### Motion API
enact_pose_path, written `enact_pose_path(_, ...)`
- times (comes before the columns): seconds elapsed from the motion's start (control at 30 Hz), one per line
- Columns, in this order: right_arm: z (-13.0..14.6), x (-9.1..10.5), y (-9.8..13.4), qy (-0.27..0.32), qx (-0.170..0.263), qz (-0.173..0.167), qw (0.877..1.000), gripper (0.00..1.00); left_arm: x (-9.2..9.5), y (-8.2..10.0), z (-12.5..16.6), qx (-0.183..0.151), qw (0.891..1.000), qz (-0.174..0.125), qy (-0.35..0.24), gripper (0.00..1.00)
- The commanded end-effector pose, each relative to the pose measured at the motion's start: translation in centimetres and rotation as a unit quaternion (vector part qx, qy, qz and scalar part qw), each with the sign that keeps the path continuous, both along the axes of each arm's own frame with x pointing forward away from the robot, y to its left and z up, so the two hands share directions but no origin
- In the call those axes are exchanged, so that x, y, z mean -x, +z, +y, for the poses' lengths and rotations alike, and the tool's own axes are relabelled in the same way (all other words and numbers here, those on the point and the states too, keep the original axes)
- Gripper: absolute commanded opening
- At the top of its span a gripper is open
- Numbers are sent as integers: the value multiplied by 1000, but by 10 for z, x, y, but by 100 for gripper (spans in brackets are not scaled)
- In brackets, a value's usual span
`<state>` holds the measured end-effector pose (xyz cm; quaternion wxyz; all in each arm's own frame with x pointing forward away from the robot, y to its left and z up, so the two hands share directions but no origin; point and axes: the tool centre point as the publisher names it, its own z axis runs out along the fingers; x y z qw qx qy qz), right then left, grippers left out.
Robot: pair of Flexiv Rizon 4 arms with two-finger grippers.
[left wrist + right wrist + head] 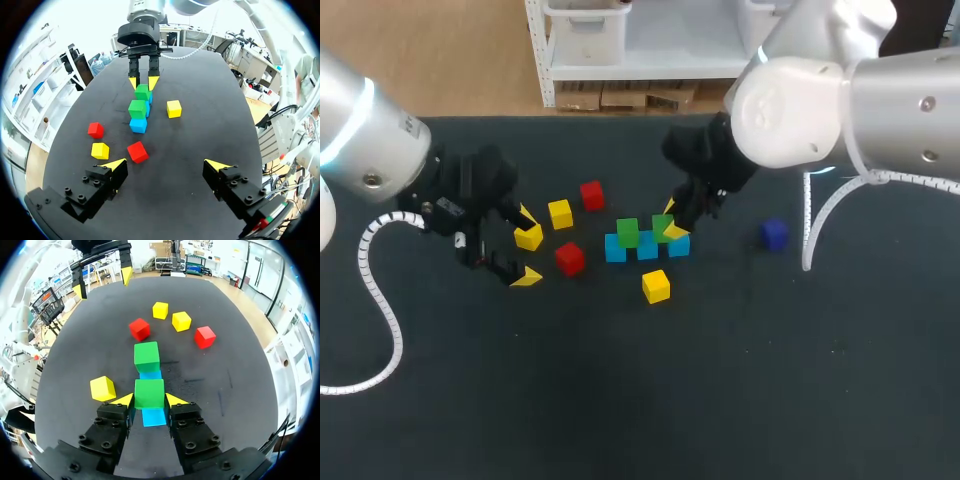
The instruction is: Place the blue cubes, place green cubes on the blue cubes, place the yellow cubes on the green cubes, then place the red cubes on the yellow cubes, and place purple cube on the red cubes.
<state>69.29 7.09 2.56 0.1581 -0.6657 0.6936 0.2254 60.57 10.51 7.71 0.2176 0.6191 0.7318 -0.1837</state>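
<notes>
Table (720, 400): a dark mat. The cubes lie around its middle, a little toward the far edge.
Right gripper (150, 400): its fingers press on two opposite faces of a green cube (149, 392), up near the cube's top. That cube already rests on the end of the blue row (647, 248) nearer the right edge.
Left gripper (166, 164): spread wide and holding nothing, on the left-edge side of the cubes.
Blue row: three blue cubes slightly apart in a line that runs roughly along the far edge.
Second green (146, 356): sits on the other part of the row, apart from the first.
Yellows: one (656, 286) lies on the near-edge side of the row. One (560, 213) lies toward the left edge, and one (528, 237) just by a left finger.
Reds: one (591, 195) lies on the far side of the row. The other (569, 258) is between the row and the left gripper.
Purple cube (775, 233): alone, toward the right edge.
Handling: the cubes are probably light, rigid and smooth-faced, so a modest squeeze should be enough. Take each by two parallel faces from above, above its middle, so the fingertips clear the layer below when it is set down. The stack looks easy to knock, so open the fingers squarely and lift straight up.
</notes>
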Motion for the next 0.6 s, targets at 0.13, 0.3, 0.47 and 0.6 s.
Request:
enact_pose_path(0.13,2,-2,-1,2,-3,2,1000,25,0,-1,2,4,1000,-2,-2,100)
enact_pose_path(0.3,1,-3,-1,2,-2,3,1000,29,0,-1,2,4,1000,-2,-2,100)
enact_pose_path(0.47,1,-4,-2,0,-1,3,1000,28,0,-1,2,4,1000,-2,-2,100)
enact_pose_path(0.6,0,-4,-2,0,-1,4,1000,29,0,-1,2,4,1000,-2,-2,100)
